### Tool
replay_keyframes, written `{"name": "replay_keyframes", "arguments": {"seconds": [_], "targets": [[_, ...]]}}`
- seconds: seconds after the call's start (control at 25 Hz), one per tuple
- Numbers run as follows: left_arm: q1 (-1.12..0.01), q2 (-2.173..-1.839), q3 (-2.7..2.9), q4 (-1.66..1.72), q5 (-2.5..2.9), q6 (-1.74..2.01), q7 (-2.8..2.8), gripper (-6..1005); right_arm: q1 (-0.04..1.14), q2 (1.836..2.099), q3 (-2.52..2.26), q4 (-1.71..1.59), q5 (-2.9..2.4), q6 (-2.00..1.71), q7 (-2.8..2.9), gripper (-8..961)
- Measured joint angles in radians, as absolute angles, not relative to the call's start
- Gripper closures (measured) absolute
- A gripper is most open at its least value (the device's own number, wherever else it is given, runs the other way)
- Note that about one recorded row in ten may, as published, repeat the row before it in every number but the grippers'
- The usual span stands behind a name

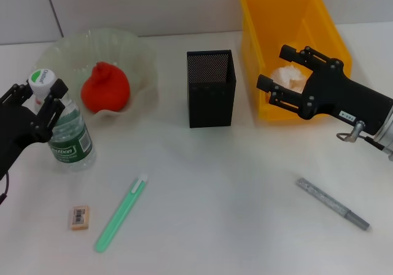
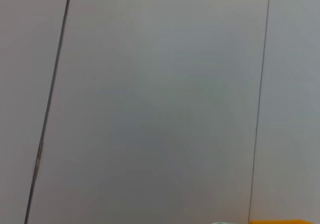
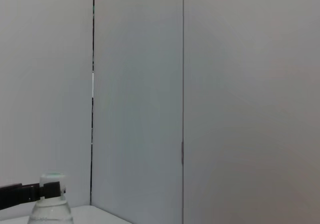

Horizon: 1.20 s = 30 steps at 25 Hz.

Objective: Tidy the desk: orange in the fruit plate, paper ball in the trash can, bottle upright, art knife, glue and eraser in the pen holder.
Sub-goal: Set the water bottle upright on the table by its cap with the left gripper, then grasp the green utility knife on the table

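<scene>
A clear water bottle point(image 1: 72, 137) with a white cap stands upright at the left; it also shows in the right wrist view point(image 3: 50, 209). My left gripper point(image 1: 40, 96) is closed on the bottle's neck. The orange point(image 1: 105, 88) lies in the translucent fruit plate point(image 1: 138, 54). The white paper ball point(image 1: 291, 77) lies in the yellow bin point(image 1: 279, 17). My right gripper point(image 1: 276, 66) is open and empty just above the ball. The black mesh pen holder point(image 1: 210, 88) stands at the middle. An eraser point(image 1: 79, 217), a green stick point(image 1: 121, 213) and a grey stick point(image 1: 333, 203) lie on the table.
The white table point(image 1: 215, 183) runs back to a grey panelled wall. The bin stands just right of the pen holder. The green stick and eraser lie front left, the grey stick front right. The left wrist view shows only wall and the bin's rim point(image 2: 275, 222).
</scene>
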<state>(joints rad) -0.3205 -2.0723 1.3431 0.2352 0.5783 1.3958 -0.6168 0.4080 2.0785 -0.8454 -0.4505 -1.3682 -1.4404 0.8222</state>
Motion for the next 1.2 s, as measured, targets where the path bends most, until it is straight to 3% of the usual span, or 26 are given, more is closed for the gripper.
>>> {"name": "replay_keyframes", "arguments": {"seconds": [0.52,0.88,1.2], "targets": [[-0.313,-2.074,1.339,0.235,0.578,1.413,-0.618,412,0.411,2.078,-0.845,-0.454,-1.368,-1.439,0.822,189],[-0.309,-2.069,1.339,0.235,0.578,1.44,-0.618,189,0.417,2.078,-0.851,-0.46,-1.371,-1.429,0.833,189],[-0.304,-2.066,1.329,0.245,0.578,1.48,-0.617,188,0.419,2.078,-0.851,-0.46,-1.375,-1.419,0.834,190]]}}
